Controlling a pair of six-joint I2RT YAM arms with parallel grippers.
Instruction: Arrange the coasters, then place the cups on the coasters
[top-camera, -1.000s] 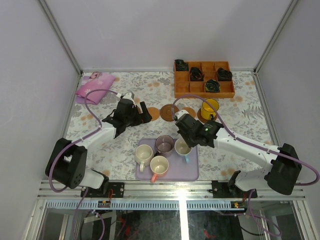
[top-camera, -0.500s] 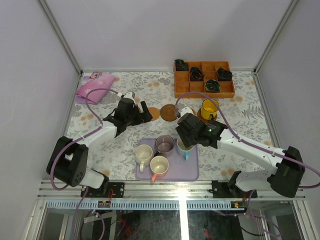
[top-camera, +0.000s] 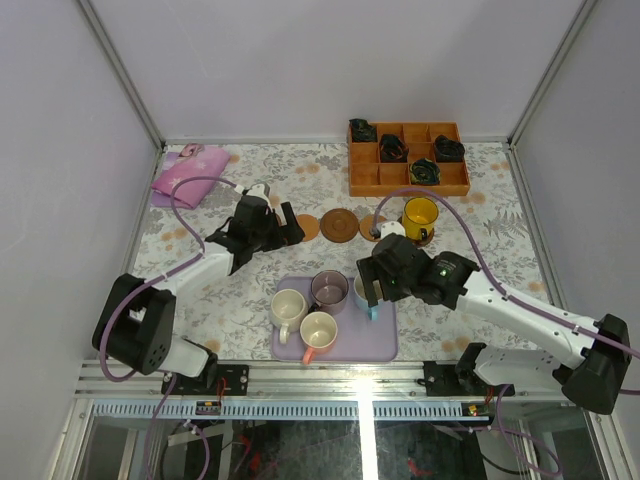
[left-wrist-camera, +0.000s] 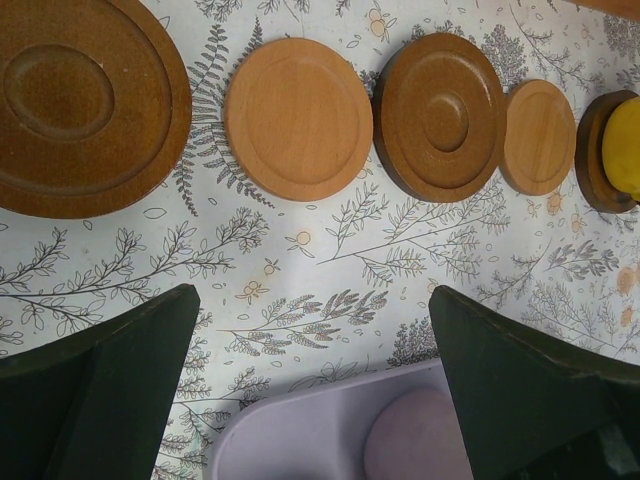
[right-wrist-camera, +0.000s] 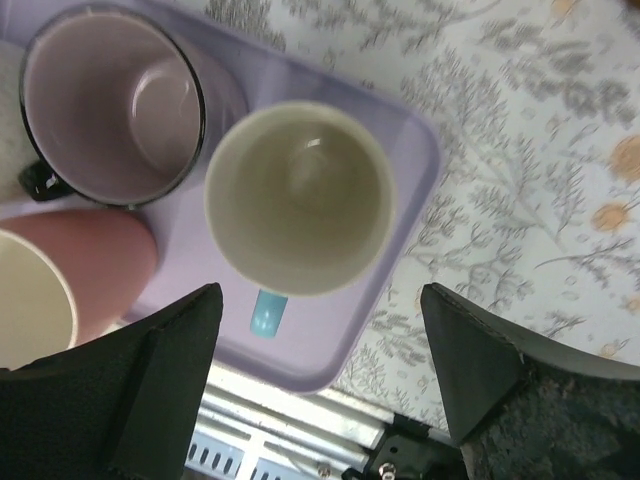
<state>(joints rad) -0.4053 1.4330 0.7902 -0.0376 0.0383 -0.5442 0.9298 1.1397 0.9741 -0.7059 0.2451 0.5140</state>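
At the near middle of the floral surface, the flat lilac rectangular tray carries four of the cups: a cream handled mug, a cream mug with a pink handle, a mauve mug and, in the tray's far right part, a pale blue mug with a pale inside. The right pincer hangs straight above that pale blue mug, jaws spread wide and holding nothing. In the wrist view it has one finger to either side of the rim, and the blue handle points back between them. The step in hand looks to be fetching this mug for a coaster. To do it well, I would lower squarely so both fingers clear the rim and mind the mauve mug just beside it on the left, where the gap is tight. I would close across the body rather than on the handle, then lift clear of the tray's lip before swinging away. Farther off, the left pincer hovers open and empty by the left part of a close-set row of five thin round wooden coasters, dark and light tan by turns. The rightmost dark coaster already bears the yellow mug with a dark handle; the other four are bare. The light tan coaster just left of it seems the handiest target, and the mug should come down level and centred without nudging the yellow one. At the far edge stands the orange-brown wooden box with black cable bundles.
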